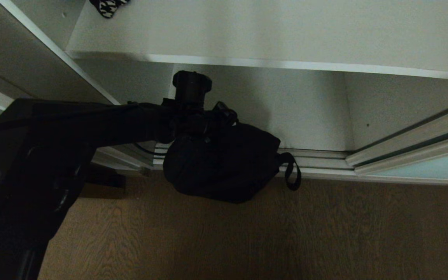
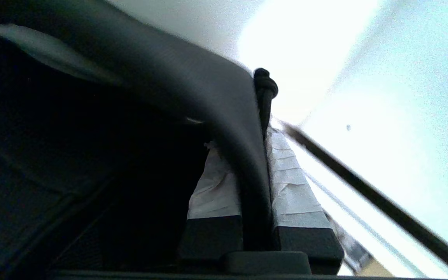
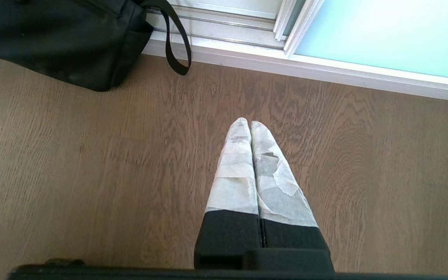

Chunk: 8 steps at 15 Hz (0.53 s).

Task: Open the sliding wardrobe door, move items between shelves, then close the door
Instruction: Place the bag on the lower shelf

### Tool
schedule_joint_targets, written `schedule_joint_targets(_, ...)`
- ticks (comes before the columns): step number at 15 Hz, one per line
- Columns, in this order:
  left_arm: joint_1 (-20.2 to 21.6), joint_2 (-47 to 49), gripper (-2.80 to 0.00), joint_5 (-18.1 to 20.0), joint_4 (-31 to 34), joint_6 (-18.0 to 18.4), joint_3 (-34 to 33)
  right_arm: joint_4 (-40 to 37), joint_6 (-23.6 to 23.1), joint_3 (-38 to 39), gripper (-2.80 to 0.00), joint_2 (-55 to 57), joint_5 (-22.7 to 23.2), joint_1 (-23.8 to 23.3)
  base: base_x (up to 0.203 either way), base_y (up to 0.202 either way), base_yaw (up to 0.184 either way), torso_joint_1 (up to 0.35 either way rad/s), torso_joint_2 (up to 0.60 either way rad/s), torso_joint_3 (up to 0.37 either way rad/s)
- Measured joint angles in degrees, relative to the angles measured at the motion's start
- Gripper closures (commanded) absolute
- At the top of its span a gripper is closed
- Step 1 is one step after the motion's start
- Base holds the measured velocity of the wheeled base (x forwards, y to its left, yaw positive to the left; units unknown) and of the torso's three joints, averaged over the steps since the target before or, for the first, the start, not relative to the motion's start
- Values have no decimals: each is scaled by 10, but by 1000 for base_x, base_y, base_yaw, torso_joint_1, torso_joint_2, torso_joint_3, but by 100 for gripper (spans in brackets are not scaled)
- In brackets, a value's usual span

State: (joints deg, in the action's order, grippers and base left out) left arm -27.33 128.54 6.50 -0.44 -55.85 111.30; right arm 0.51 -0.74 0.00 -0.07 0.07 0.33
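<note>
Nearest, the right gripper point(image 3: 250, 123) hangs pinched empty over the wood floor point(image 1: 247, 241). The left gripper point(image 2: 263, 134) clamps a strap of the black bag point(image 1: 224, 163), dangling before the lower shelf point(image 1: 313, 157); the sliding wardrobe door point(image 1: 434, 167) stands right. Beyond, a patterned item point(image 1: 107, 6) lies on the upper shelf point(image 1: 286, 35).

Before you, the bag point(image 1: 224, 167) hangs from your left gripper point(image 2: 253, 155), in front of the wardrobe's bottom track point(image 1: 317, 161) and over the floor point(image 1: 247, 241). Its strap point(image 1: 292, 171) dangles on its right side. A shelf point(image 1: 270, 31) lies above and behind the bag. The sliding wardrobe door point(image 1: 426, 169) stands to the right, well apart from the bag. Your right gripper point(image 3: 250, 126) hangs over the floor, right of the bag.
</note>
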Motion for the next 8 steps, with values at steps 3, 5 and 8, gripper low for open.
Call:
schedule_joint_targets(3, 0, 16, 0, -28, -61, 18, 3, 0, 0, 0, 0, 0, 0, 0, 0, 0, 0, 0, 0, 0)
schedule_joint_targets(5, 3, 24, 0, -31, -89, 35, 4, 0, 0, 0, 0, 0, 0, 0, 0, 0, 0, 0, 0, 0)
schedule_joint_targets(8, 4, 35, 0, -57, -121, 71, 4, 0, 0, 0, 0, 0, 0, 0, 0, 0, 0, 0, 0, 0)
